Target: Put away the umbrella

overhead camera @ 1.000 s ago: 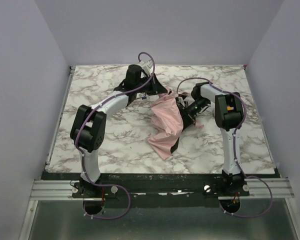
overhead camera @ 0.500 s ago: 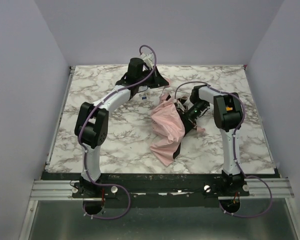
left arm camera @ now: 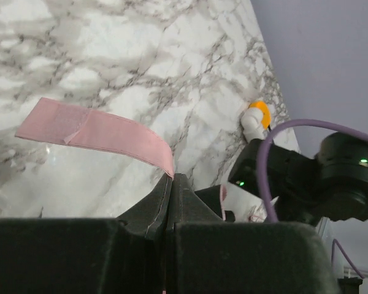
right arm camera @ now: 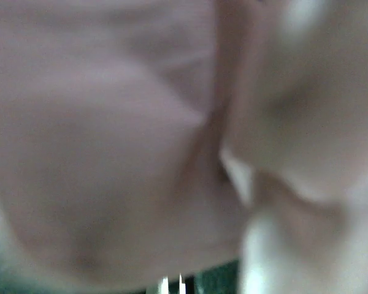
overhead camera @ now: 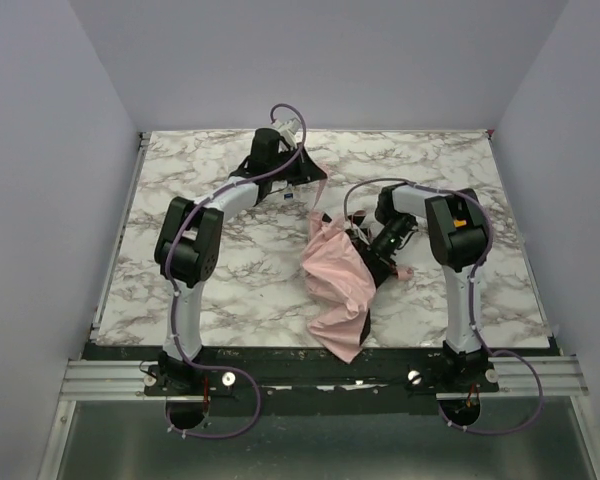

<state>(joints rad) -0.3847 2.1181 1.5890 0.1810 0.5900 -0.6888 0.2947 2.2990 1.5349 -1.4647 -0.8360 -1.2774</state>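
The pale pink umbrella [overhead camera: 340,285] hangs crumpled at the table's middle, its lower end reaching the front edge. My right gripper [overhead camera: 368,252] is buried in its fabric from the right and carries it. The fingers are hidden, and blurred pink cloth [right arm camera: 110,122] fills the right wrist view. My left gripper [overhead camera: 298,192] stands at the far side, just beyond the umbrella's top. In the left wrist view the left gripper [left arm camera: 173,177] is shut, and the pink strap [left arm camera: 98,130] runs out from its tips to the left over the marble.
The marble table [overhead camera: 230,270] is walled on three sides by grey panels. The right arm's black links [left arm camera: 306,177] and an orange tab [left arm camera: 259,113] show close behind the left gripper. A black rail [overhead camera: 310,352] runs along the near edge.
The right gripper has drawn the umbrella toward the near edge, so its lower end now reaches the rail. The left gripper has shifted left and farther back, away from the bundle.
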